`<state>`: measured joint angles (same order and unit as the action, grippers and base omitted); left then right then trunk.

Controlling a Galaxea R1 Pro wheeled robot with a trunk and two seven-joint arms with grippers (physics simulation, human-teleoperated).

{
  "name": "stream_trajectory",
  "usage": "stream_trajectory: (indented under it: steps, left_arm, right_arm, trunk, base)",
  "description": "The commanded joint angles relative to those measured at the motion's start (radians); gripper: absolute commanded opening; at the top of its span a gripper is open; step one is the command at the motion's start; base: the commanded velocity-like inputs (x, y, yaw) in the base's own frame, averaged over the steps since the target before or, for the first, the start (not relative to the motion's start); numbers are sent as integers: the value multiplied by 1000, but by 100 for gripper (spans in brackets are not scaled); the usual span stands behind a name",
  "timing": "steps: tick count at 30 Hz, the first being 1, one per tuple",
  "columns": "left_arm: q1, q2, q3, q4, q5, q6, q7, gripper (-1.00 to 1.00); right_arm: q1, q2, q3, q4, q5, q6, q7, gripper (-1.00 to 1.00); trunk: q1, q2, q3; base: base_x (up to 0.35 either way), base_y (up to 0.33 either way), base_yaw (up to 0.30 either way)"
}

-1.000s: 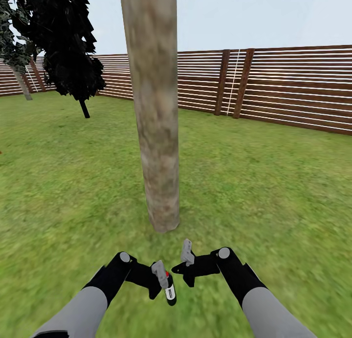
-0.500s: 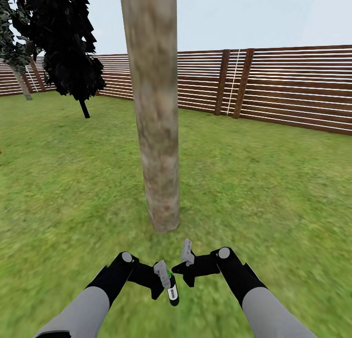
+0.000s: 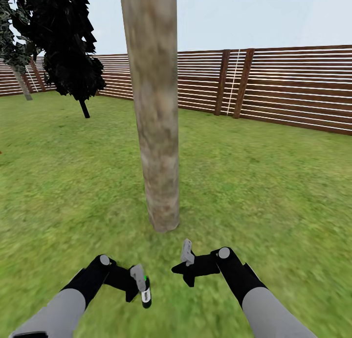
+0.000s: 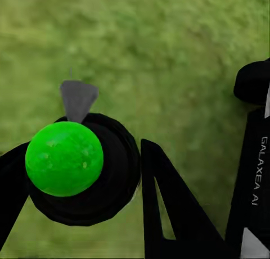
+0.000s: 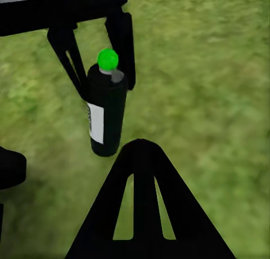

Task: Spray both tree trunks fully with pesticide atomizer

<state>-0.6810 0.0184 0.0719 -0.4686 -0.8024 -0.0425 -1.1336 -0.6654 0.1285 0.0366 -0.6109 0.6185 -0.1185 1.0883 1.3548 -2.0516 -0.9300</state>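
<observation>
Here the spray bottle (image 3: 145, 293), near the tree trunk (image 3: 155, 133), is clamped by the left gripper (image 3: 142, 285). It seems light, rigid and smooth, best held mid-body below the green cap (image 4: 64, 158). The right gripper (image 3: 186, 260) is empty.

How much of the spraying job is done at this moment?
Done: the atomizer is off the floor, held by the left gripper. In hand: the robot stands before one tree trunk. Left: no coating shows on its bark, and the far trees wait.

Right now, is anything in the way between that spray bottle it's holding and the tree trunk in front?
Nothing visible. The left gripper holds the atomizer low over the lawn, and bare grass runs from there to the tree trunk.
</observation>
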Motion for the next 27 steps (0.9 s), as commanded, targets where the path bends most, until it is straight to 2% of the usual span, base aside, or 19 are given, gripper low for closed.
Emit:
stream_trajectory:
  steps: [1, 2, 3, 5, 9, 11, 13, 14, 15, 16, 17, 18, 19, 20, 22, 24, 25, 27]
  left_arm:
    - [0, 20, 9, 0, -7, -8, -5, -100]
    - [0, 42, 9, 1, -6, -10, -5, -100]
    - [1, 58, 9, 2, -6, -10, -5, -100]
    - [1, 91, 15, 2, -4, -11, -4, -100]
    - [3, 114, 23, -7, 2, -9, -1, -100]
    - [3, 118, 30, -10, 5, -2, 38, -100]
    - [3, 118, 81, -5, 26, 2, 144, -100]
    - [4, 116, 132, -1, 41, 4, 229, -100]
    - [8, 112, 174, 1, 51, 4, 295, -100]
    - [9, 111, 185, 1, 55, 5, 313, -100]
    - [11, 109, 204, 3, 66, 6, 345, -100]
    - [12, 106, 234, 4, 94, 7, 396, -100]
    - [13, 103, 252, 8, 117, 7, 436, -100]
    - [24, 90, 271, 25, 152, 7, 516, -100]
    - [42, 50, 286, 78, 189, 4, 738, -100]
    - [47, 18, 289, 131, 199, -2, 924, -100]
    - [48, 4, 290, 150, 201, -3, 977, -100]
    - [49, -25, 292, 168, 209, 0, 1021, -100]
  right_arm:
    - [0, 0, -1, -1, 10, -11, 1, -100]
    - [0, 0, -1, 0, 10, -11, 1, -100]
    - [0, 0, -1, 0, 10, -11, 1, 100]
    - [0, 0, -1, 1, 10, -12, 1, 100]
    - [2, -7, -4, 15, 12, -14, -7, 100]
    - [4, -13, -8, 51, 10, -17, -35, 100]
    - [5, -19, -20, 97, 9, -19, -128, 100]
    - [6, -32, -43, 135, 8, -29, -236, 100]
    - [17, -47, -77, 178, 7, -69, -377, 100]
    - [29, -57, -99, 198, 7, -98, -442, 100]
    - [54, -74, -152, 224, 2, -149, -545, 100]
    - [84, -87, -225, 243, -9, -205, -641, 100]
    - [106, -94, -276, 252, -17, -241, -694, 100]
    - [136, -106, -359, 259, -27, -291, -752, 100]
    - [179, -142, -505, 266, -34, -344, -799, 100]
    - [207, -177, -609, 268, -35, -363, -812, 100]
    - [222, -189, -647, 268, -36, -376, -814, 100]
    - [261, -229, -754, 270, -38, -438, -815, 100]
  trunk:
    - [0, 0, -1]
    - [0, 0, -1]
    - [0, 0, -1]
    - [0, 0, -1]
    - [0, 0, -1]
    - [0, 0, -1]
    - [0, 0, -1]
    - [0, 0, -1]
    - [0, 0, -1]
    - [0, 0, -1]
    - [0, 0, -1]
    - [0, 0, -1]
    - [0, 0, -1]
    - [0, 0, -1]
    - [0, 0, -1]
    - [0, 0, -1]
    - [0, 0, -1]
    - [0, 0, -1]
  base:
    - [0, 0, 0]
    - [0, 0, 0]
    - [0, 0, 0]
    - [0, 0, 0]
    - [0, 0, 0]
    - [0, 0, 0]
    - [0, 0, 0]
    - [0, 0, 0]
    - [0, 0, 0]
    - [0, 0, 0]
    - [0, 0, 0]
    - [0, 0, 0]
    - [0, 0, 0]
    - [0, 0, 0]
    - [0, 0, 0]
    - [0, 0, 0]
    - [0, 0, 0]
    - [0, 0, 0]
